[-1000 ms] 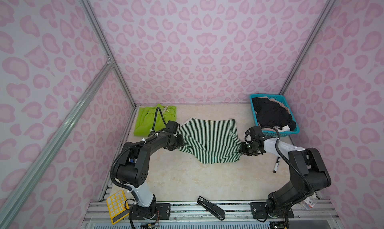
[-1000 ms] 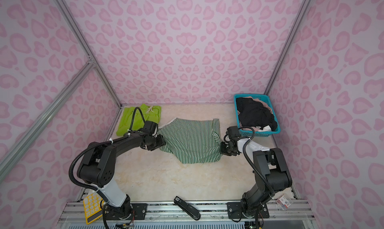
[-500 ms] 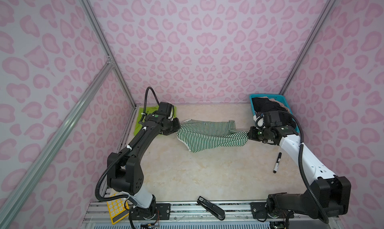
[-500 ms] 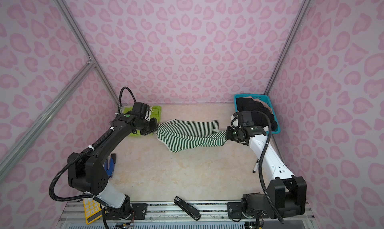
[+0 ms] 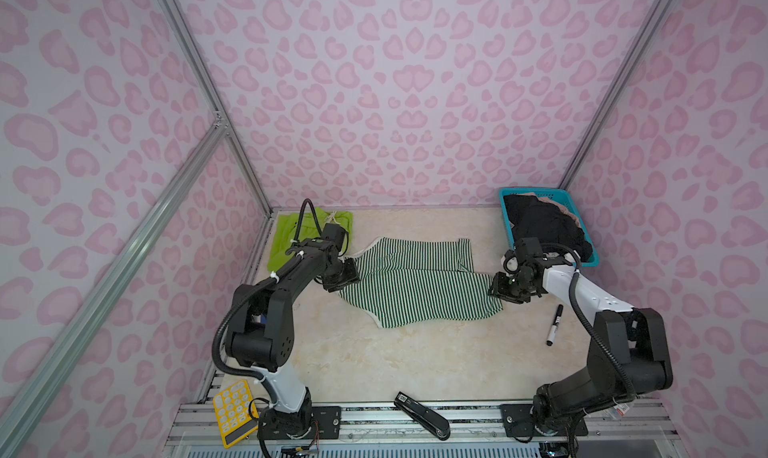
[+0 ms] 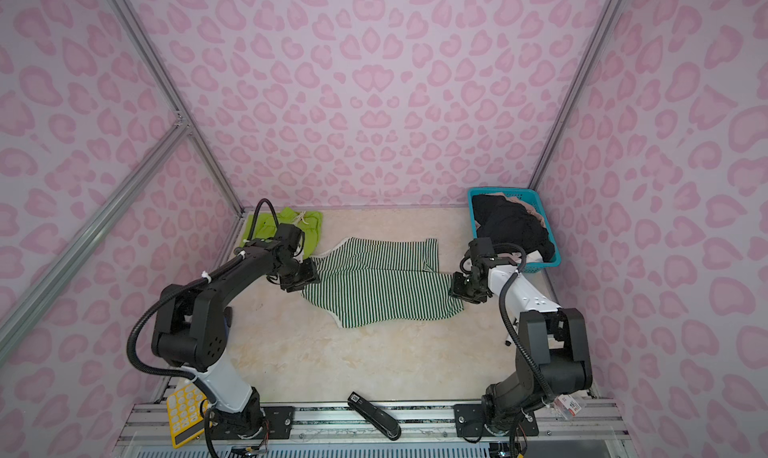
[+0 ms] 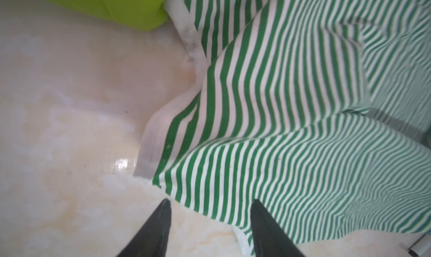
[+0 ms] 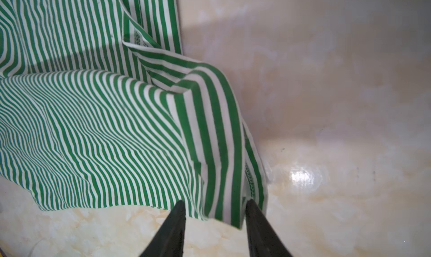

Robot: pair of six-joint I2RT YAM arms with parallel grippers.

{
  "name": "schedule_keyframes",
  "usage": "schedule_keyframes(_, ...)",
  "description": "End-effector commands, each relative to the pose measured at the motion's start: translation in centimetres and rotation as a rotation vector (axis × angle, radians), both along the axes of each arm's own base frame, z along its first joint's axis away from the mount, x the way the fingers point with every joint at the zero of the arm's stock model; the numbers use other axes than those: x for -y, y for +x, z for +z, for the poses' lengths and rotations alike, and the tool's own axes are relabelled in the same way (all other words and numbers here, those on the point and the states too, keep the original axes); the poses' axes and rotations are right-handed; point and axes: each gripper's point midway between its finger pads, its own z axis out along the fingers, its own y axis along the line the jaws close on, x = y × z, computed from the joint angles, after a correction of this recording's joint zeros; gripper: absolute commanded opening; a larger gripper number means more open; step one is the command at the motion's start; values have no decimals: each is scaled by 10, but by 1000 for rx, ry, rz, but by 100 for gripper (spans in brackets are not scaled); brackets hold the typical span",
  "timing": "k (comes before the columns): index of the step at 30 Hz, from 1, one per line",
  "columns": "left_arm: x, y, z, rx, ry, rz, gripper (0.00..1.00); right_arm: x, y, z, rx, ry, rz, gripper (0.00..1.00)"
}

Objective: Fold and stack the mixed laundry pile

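The green-and-white striped top [image 5: 415, 285] [image 6: 382, 285] lies in the middle of the table with its near half doubled over the far half. My left gripper [image 5: 340, 275] [image 7: 211, 202] is open at the top's left edge. My right gripper [image 5: 505, 287] [image 8: 214, 202] is open at the top's right edge, and a corner of striped cloth [image 8: 224, 174] sits loose just ahead of its tips. The lime-green shorts [image 5: 307, 231] [image 6: 286, 227] [image 7: 116, 6] lie flat at the back left. Black clothes [image 5: 540, 227] and a beige-pink piece [image 5: 561, 206] fill the teal basket [image 5: 536, 191].
A black marker [image 5: 555, 325] lies to the right of the top. At the front rail are a black stapler [image 5: 422, 414] and a yellow calculator [image 5: 235, 412]. Pink patterned walls close in the back and both sides.
Both grippers held the top's side edges, carried them to the back, then came forward again. Both have now opened and let go, and the top lies doubled over.
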Motion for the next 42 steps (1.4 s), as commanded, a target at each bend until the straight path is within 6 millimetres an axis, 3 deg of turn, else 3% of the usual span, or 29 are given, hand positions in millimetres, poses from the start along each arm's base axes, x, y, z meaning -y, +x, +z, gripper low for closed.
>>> schedule_keyframes(1, 11, -15, 16, 64, -31, 5, 57, 6, -9, 0, 1, -36, -7, 46)
schedule_keyframes(6, 25, -60, 10, 56, -10, -37, 56, 17, -20, -5, 9, -88, -32, 49)
schedule_keyframes(9, 57, -77, -3, 48, -82, -113, 54, 21, -22, -15, -4, -108, -49, 49)
schedule_keyframes(16, 90, -84, -49, -22, -78, -144, 54, 22, -23, -39, -40, -106, -74, 45)
schedule_keyframes(24, 93, -81, -69, -50, -63, -92, 54, 24, -31, -55, -68, -107, -79, 44)
schedule_keyframes(32, 80, -105, -71, -99, -26, -31, 55, 24, -35, -58, -70, -103, -76, 42)
schedule_keyframes(37, 92, -111, -77, -112, -25, -45, 54, 23, -33, -61, -67, -90, -82, 41)
schedule_keyframes(40, 98, -110, -85, -124, -23, -44, 45, 20, -28, -62, -52, -71, -84, 41)
schedule_keyframes(42, 99, -110, -89, -133, -20, -37, 30, 19, -26, -63, -49, -64, -80, 39)
